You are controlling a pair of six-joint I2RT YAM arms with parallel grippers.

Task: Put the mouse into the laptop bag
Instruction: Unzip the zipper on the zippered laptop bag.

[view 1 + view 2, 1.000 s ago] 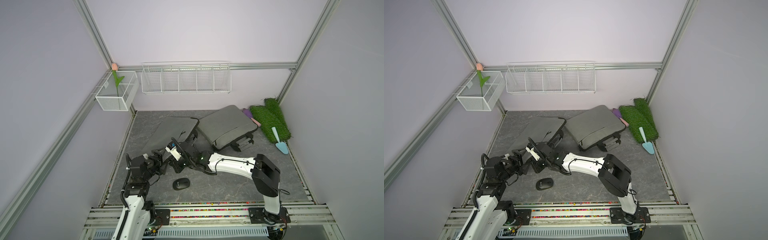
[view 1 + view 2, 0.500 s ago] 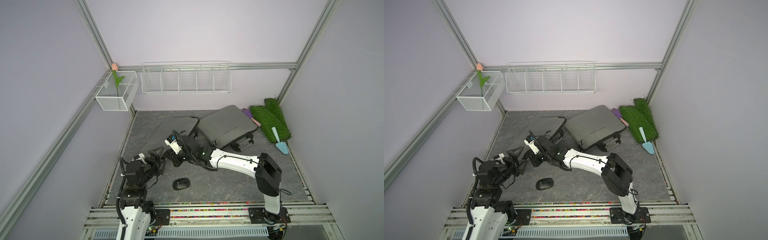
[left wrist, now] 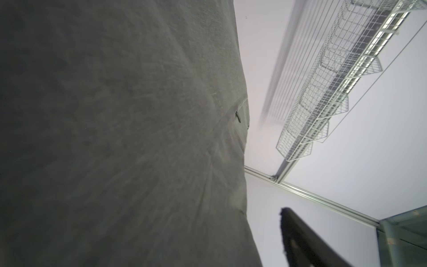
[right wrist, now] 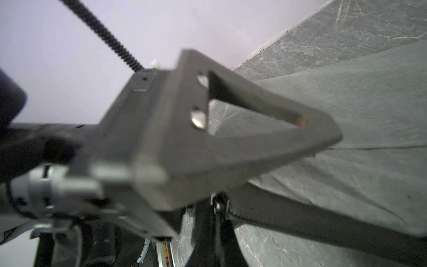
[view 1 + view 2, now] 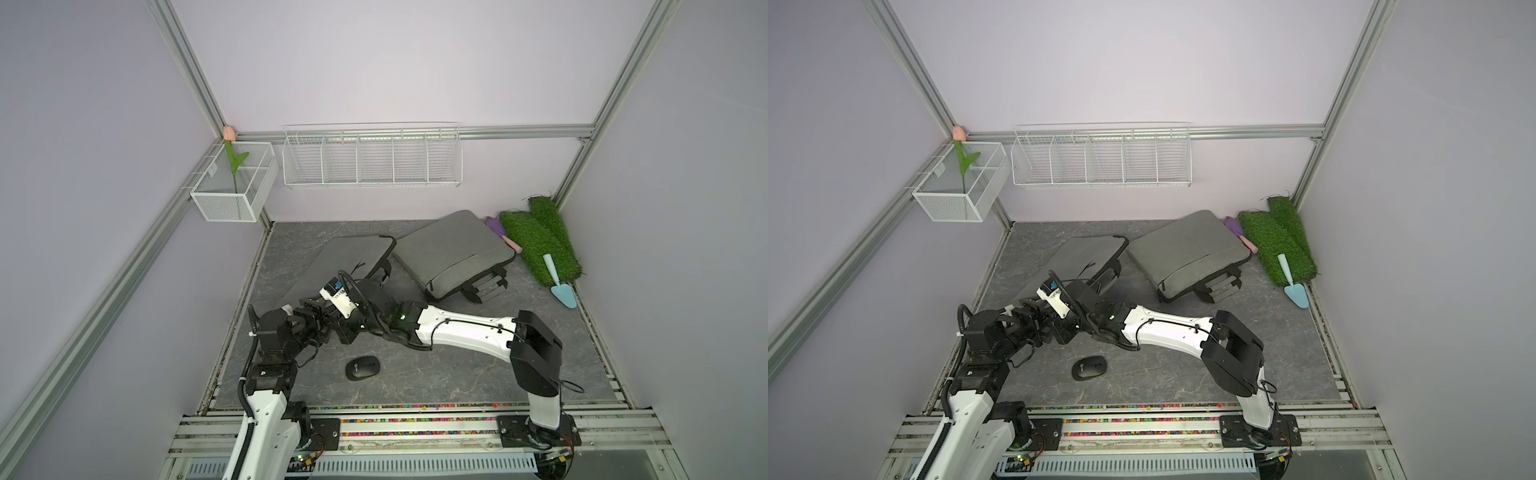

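At the laptop bag (image 5: 349, 259) edge, my right tool (image 4: 216, 215) pinches the fabric; my left tool (image 5: 318, 316) crowds beside it, jaws open; mouse (image 5: 363, 368) lies loose on the tabletop (image 5: 457, 374).

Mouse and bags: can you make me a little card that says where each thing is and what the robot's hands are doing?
mouse: black, lying on the gray table, nothing touching it
nearer laptop bag: gray, flat, both grippers at its near edge
other laptop bag: gray, fatter, farther back
left gripper: at the nearer bag's edge; open
right gripper: shut, tip against the bag's fabric
mouse in bag: not yet
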